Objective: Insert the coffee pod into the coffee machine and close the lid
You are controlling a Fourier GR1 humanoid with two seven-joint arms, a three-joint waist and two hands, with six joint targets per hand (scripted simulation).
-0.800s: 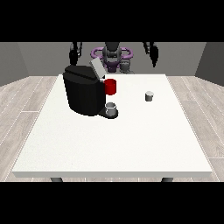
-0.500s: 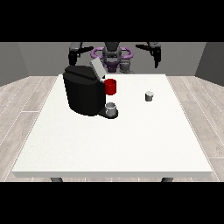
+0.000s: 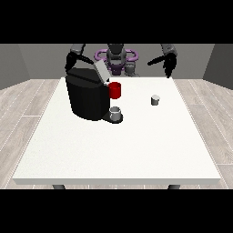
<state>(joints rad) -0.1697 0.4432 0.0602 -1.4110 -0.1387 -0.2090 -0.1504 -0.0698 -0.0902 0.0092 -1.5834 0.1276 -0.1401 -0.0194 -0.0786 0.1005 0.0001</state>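
The small grey coffee pod [image 3: 155,100] is seen upright on the table [image 3: 118,150], right of the open-lidded coffee machine [image 3: 88,95], and beyond it the hand at the view's right [image 3: 169,63] is raised, nearer, its clasp untellable

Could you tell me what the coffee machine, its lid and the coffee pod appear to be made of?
The coffee machine looks like matte black plastic: dark and even, with no sharp glints. Its raised lid looks like light grey metal or plastic; the look leaves that open. The coffee pod looks pale grey, possibly foil or plastic.
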